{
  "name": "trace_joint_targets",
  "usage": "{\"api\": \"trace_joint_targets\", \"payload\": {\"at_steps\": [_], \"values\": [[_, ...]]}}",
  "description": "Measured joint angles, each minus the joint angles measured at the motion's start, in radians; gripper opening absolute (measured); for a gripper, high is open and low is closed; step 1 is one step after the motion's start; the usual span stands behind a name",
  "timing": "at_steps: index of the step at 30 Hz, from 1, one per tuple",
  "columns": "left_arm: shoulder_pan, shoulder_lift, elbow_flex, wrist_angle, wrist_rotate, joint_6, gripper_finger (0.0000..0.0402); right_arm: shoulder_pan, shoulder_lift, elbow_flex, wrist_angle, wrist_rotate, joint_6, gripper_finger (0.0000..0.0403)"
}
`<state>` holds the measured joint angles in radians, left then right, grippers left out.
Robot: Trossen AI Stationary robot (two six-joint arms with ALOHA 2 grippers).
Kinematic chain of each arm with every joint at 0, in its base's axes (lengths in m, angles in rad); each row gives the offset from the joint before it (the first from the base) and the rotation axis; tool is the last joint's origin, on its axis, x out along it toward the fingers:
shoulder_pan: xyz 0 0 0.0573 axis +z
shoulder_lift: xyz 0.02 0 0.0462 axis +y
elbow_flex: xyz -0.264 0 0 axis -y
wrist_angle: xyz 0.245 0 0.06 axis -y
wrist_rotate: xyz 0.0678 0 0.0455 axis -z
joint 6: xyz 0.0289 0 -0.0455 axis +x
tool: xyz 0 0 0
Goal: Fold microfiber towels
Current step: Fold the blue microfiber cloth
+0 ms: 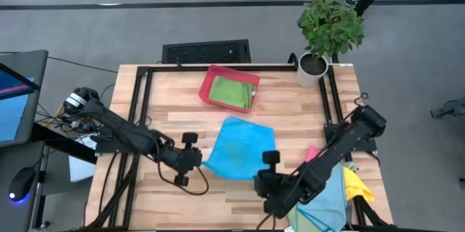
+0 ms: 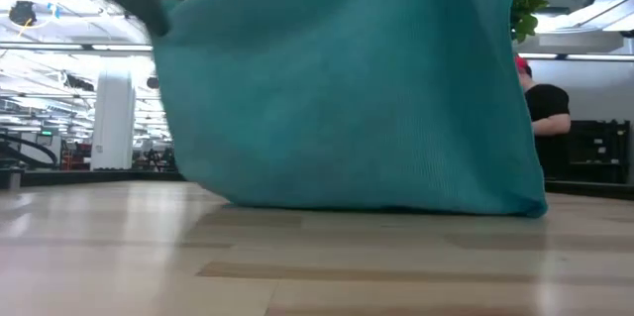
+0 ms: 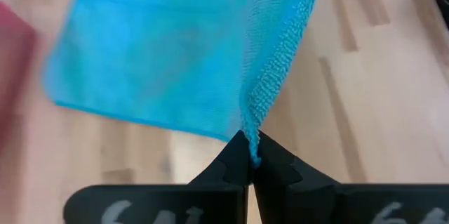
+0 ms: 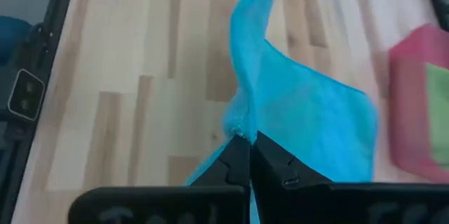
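Pinching one corner each, the left gripper (image 3: 249, 155) and the right gripper (image 4: 245, 143) are closed on the blue towel (image 1: 238, 147), which hangs lifted between them over the middle of the wooden table (image 1: 290, 105), its far edge touching the wood. A green towel (image 1: 232, 92) lies in the red tray (image 1: 208, 84) beyond it. More towels (image 1: 341, 192) sit piled near the right arm, far from a potted plant (image 1: 328, 32).
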<state>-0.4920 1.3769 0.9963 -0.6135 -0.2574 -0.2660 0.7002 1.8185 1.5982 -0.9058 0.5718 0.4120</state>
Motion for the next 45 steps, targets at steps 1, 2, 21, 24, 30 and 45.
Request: {"api": "trace_joint_targets", "payload": {"at_steps": [1, 2, 21, 24, 30, 45], "values": [[-0.01, 0.0, -0.018, 0.021, 0.0, -0.015, 0.0, 0.0, 0.014, 0.0, 0.023, -0.003, -0.001, 0.0026], [-0.019, 0.0, -0.034, 0.045, -0.003, -0.03, 0.0, -0.002, 0.027, 0.0, 0.043, -0.006, -0.001, 0.0028], [-0.207, 0.0, -0.107, -0.102, -0.08, -0.425, 0.0141, -0.136, 0.116, 0.001, 0.352, -0.492, -0.235, 0.006], [-0.272, 0.0, -0.109, -0.059, -0.187, -0.492, 0.0149, -0.139, 0.116, 0.001, 0.354, -0.494, -0.281, 0.0072], [-0.356, 0.0, -0.187, 0.295, -0.408, -0.531, 0.0134, -0.141, 0.116, 0.001, 0.294, -0.494, -0.287, 0.0109], [-0.35, 0.29, -0.218, 0.512, -0.321, -0.64, 0.0025, -0.486, 0.116, -0.117, 0.145, -0.434, -0.455, 0.0146]]}}
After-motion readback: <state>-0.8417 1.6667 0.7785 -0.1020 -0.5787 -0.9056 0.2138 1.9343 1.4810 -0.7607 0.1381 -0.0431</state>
